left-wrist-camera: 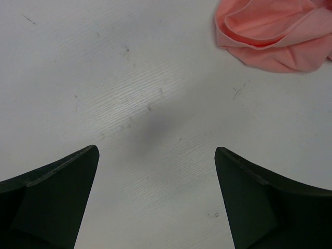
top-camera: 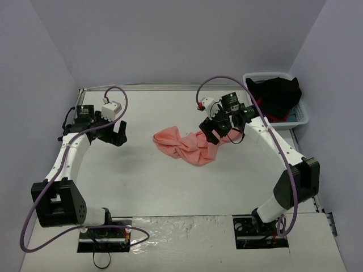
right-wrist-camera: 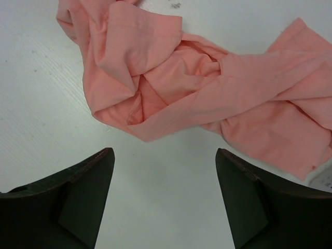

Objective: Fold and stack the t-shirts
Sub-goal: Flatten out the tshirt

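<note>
Basket [top-camera: 302, 113] at the table's [top-camera: 170, 187] 2 o'clock holds dark cloth [top-camera: 275, 96]. Crumpled t-shirt [top-camera: 184, 144] lies mid-table. At its 3 o'clock sits the right gripper [top-camera: 211, 135], fingers spread and empty; the left gripper [top-camera: 117, 135], likewise spread, is well apart at 9 o'clock.

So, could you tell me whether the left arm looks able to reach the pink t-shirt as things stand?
Probably yes: the open left pincer hovers over the table, and nothing lies between it and the crumpled t-shirt, though the right pincer sits at its other end.
</note>
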Robot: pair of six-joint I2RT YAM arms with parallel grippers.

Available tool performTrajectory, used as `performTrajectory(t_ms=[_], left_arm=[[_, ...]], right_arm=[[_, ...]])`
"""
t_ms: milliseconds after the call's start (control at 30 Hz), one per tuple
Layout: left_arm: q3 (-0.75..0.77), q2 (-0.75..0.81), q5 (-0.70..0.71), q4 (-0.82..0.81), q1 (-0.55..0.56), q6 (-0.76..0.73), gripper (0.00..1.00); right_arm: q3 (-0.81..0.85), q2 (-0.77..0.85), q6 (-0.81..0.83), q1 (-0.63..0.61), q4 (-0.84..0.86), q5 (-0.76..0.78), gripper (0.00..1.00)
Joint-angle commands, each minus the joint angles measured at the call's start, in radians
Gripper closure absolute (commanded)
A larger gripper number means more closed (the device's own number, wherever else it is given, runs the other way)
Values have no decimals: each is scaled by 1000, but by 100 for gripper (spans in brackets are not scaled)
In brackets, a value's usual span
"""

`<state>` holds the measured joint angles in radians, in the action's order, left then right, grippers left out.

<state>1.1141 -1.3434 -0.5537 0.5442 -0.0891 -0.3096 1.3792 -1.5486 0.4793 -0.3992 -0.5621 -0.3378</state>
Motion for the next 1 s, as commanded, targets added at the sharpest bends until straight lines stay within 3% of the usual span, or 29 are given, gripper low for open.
performTrajectory(t_ms=[0,333,533,700,733,767,833,867,967], left_arm=[[53,-28,-29,19,20,0,6],[38,-37,5,17,19,0,6],[39,-39,9,20,19,-5,6],[38,-46,6,20,19,-6,6],[39,-49,6,20,19,-6,6],[39,-49,3,20,19,-6,6],[39,-53,1,23,19,-6,6],[39,-54,0,23,19,-6,6],[41,-53,-2,23,20,-6,6]], right_arm=[[18,-48,30,-29,-2,-58,26],[268,-333,21,-105,-12,-106,28],[290,-465,21,-142,-16,-96,29],[251,-478,41,-168,-30,-103,31],[236,-478,42,-176,-32,-95,37],[228,-479,44,-179,-29,-87,59],[218,-479,41,-178,-30,-83,90],[213,-473,36,-178,-32,-75,100],[178,-398,35,-178,-39,-67,100]])
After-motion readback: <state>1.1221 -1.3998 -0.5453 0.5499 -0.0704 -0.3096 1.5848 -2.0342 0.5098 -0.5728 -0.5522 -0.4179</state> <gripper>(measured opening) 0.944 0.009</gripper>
